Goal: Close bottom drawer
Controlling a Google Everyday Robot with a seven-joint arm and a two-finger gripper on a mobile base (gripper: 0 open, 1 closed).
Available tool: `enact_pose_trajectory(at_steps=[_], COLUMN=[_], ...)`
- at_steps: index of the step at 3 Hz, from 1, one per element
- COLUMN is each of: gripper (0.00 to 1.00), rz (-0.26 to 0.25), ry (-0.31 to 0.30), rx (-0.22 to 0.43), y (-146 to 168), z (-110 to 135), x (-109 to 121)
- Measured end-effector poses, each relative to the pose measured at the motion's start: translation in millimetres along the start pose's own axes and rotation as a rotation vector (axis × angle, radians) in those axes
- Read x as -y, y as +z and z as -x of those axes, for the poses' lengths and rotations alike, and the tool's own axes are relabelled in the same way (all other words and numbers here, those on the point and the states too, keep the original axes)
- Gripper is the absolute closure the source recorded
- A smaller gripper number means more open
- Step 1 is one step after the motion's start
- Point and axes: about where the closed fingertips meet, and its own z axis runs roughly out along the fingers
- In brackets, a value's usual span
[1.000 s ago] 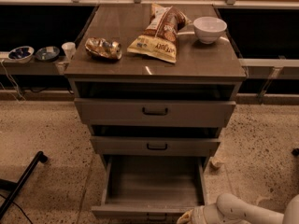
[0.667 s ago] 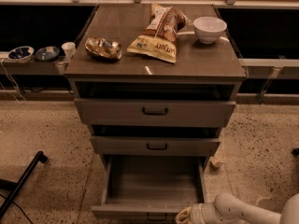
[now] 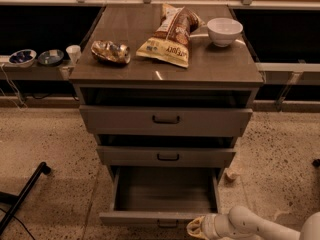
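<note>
bottom drawer [image 3: 150, 217]: lowest of three, pulled far out, inner floor in plain view
gripper [image 3: 196, 228]: at the drawer front's right end, just beside handle; grip state cannot tell
middle drawer [image 3: 167, 156]: slightly out
top drawer [image 3: 165, 120]: slightly out
cabinet top [image 3: 220, 66]: chip bag [image 3: 170, 36], crumpled wrapper [image 3: 110, 51], white bowl [image 3: 224, 30], contents hidden

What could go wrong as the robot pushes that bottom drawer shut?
1. The gripper sits low by the front of the bottom drawer, to the right of its handle. An off-centre push might skew the drawer and jam it.
2. The drawer is pulled far out, so a hard shove could jolt the cabinet and shift the bowl near the top's right edge.
</note>
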Motion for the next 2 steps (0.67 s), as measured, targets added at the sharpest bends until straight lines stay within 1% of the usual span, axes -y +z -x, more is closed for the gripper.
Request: enact_pose_trajectory(at_steps=[1, 2], gripper=[1.00, 1.00], rz=[0.000, -0.045], ry=[0.000, 0.016], rx=[0.000, -0.012], y=[0.1, 9.6], z=[-0.1, -12.0], x=[0.1, 17.8])
